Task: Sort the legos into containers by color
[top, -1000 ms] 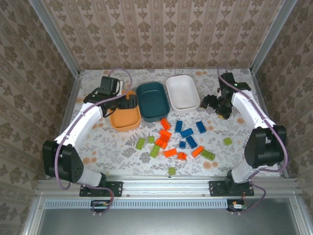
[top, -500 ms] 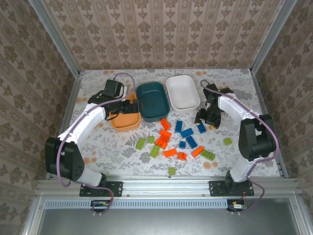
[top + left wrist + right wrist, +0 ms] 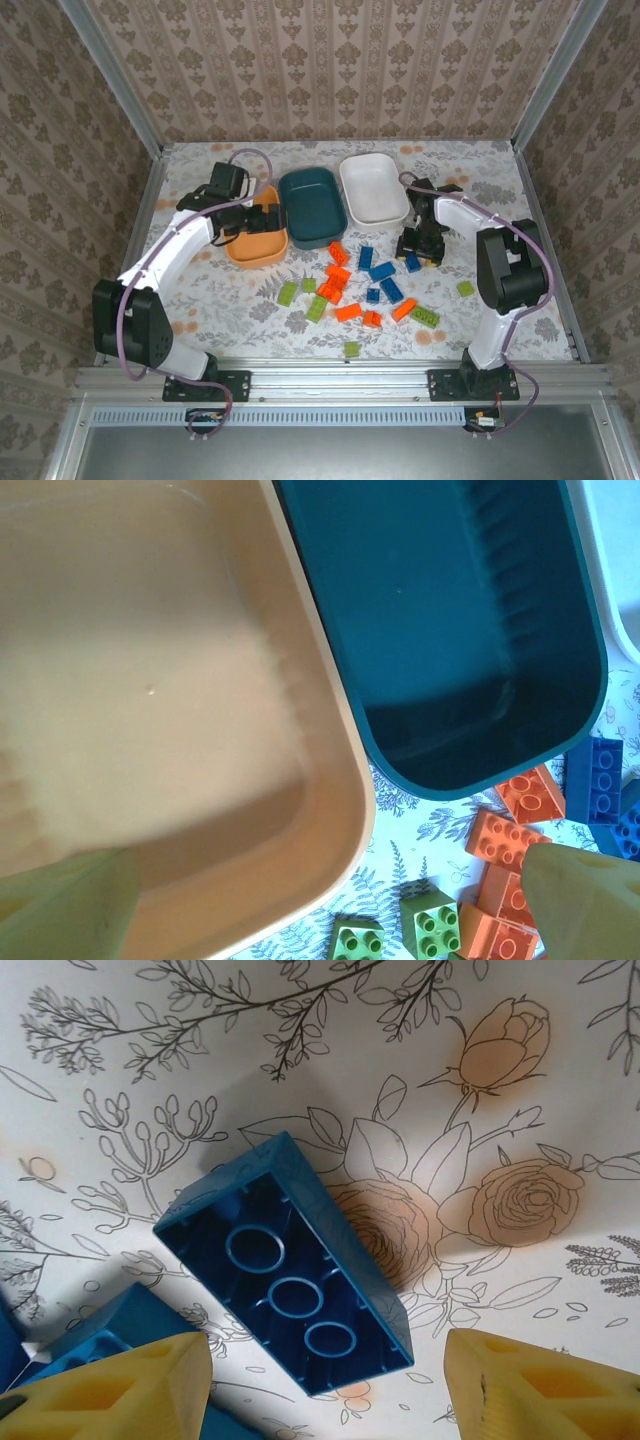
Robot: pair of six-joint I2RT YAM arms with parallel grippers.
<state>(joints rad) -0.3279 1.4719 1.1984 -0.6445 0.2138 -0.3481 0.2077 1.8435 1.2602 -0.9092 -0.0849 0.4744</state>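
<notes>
Right pincer point(image 3: 325, 1350) moved nearer, spread over upturned blue lego point(image 3: 285, 1295)

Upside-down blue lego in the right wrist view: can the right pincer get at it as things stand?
Likely yes: the right pincer hangs open just over the blue lego, and nothing covers it.

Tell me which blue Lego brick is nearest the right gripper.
The blue plastic brick lying upside down, hollow underside showing, rightmost of the blue ones, directly ahead of the open right gripper.
</notes>
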